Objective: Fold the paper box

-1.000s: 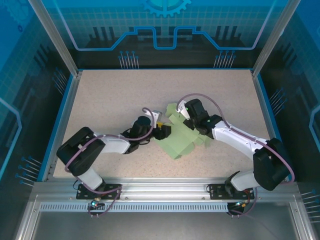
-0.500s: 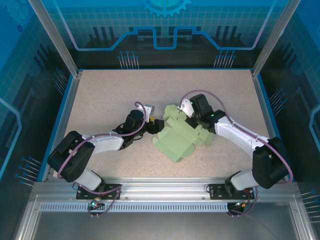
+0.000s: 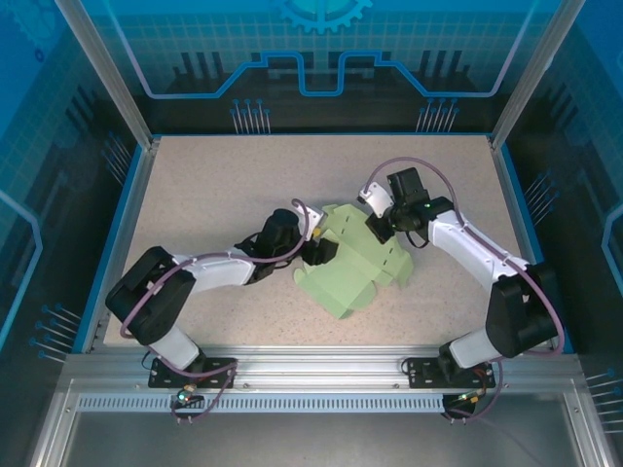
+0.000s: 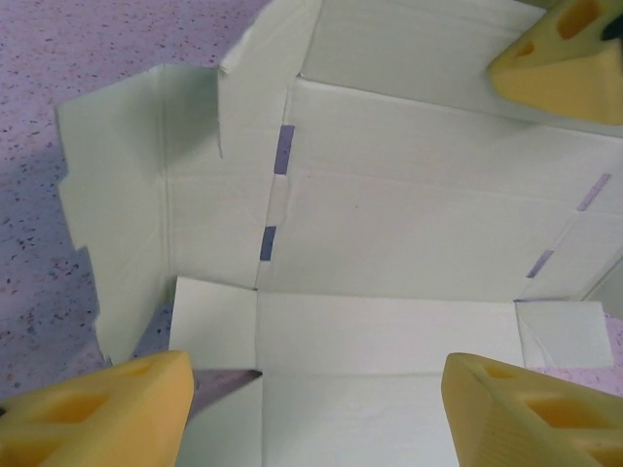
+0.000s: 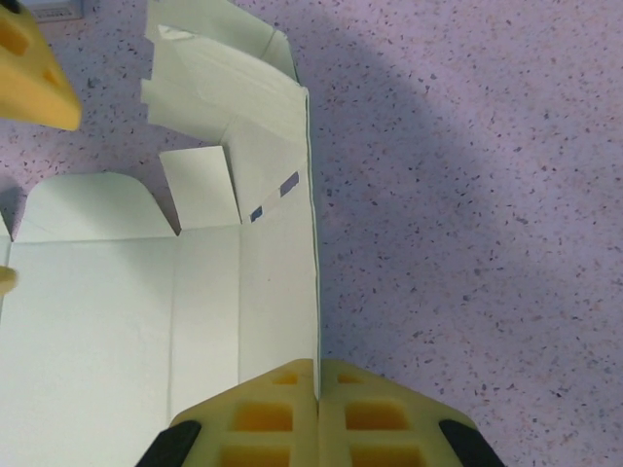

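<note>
The paper box (image 3: 352, 265) is a pale mint-green die-cut sheet lying mostly flat at the table's middle, with its creases and flaps showing. My right gripper (image 3: 381, 227) is at the sheet's far right edge. In the right wrist view that gripper (image 5: 317, 387) is shut on the thin edge of the paper box (image 5: 117, 311), and this strip stands up from the table. My left gripper (image 3: 317, 252) is over the sheet's left side. In the left wrist view it (image 4: 316, 409) is open, its yellow fingertips (image 4: 102, 409) straddling a panel of the paper box (image 4: 389, 243) with nothing gripped.
The speckled beige tabletop (image 3: 214, 185) is bounded by a blue rim (image 3: 122, 209) at the sides and back. An aluminium rail (image 3: 321, 365) runs along the near edge. Both arms reach in over the table's middle.
My right gripper has turned in place, keeping hold of the sheet's edge. My left gripper drew back to the left, then came right again onto the sheet.
</note>
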Motion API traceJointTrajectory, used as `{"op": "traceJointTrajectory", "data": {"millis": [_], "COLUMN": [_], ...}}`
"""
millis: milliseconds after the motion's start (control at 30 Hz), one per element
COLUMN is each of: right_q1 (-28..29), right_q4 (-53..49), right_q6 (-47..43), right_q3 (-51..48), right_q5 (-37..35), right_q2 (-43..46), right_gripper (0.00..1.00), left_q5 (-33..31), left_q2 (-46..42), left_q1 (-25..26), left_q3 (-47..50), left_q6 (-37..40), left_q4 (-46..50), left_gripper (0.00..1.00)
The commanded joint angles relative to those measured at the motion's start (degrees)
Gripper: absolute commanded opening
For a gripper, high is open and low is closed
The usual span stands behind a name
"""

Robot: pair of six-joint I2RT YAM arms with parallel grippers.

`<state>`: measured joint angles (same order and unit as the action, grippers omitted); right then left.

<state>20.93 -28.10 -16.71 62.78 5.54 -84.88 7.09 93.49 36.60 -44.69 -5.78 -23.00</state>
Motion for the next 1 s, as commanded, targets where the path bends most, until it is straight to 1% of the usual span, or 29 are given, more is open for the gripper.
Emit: {"op": "traceJointTrajectory", "data": {"millis": [0,133,267,400,600,733,967], "right_q1": [-1.2,-2.4,-3.5,-4.1,-4.2,-4.2,-4.6], "right_q4": [-2.2,-3.0,-5.0,-6.0,-6.2,-6.1,-4.7], "right_q6": [0.9,1.9,2.3,2.7,3.0,3.2,4.4], "right_q3": [2.4,3.4,4.5,4.6,4.7,4.7,4.1], "right_q5": [2.8,6.6,9.6,11.3,12.2,12.0,11.8], "right_q2": [-1.2,-1.2,-1.0,-0.6,-1.2,-1.2,-0.8], "right_gripper": [0.03,0.03,0.03,0.02,0.02,0.02,0.02], "left_q5": [0.2,-1.5,-3.6,-7.0,-9.3,-6.4,4.5], "left_q2": [3.4,5.8,7.9,9.4,12.3,13.2,10.7], "left_q1": [-0.1,-0.1,-0.2,-0.1,-0.2,0.0,0.2], "left_q3": [-3.2,-4.2,-6.4,-7.8,-10.4,-11.0,-7.9], "left_q6": [2.4,3.2,4.7,5.8,7.4,6.5,3.1], "left_q4": [2.3,1.5,2.7,3.1,4.8,5.0,1.0], "left_gripper": [0.70,0.71,0.73,0.74,0.76,0.75,0.63]}}
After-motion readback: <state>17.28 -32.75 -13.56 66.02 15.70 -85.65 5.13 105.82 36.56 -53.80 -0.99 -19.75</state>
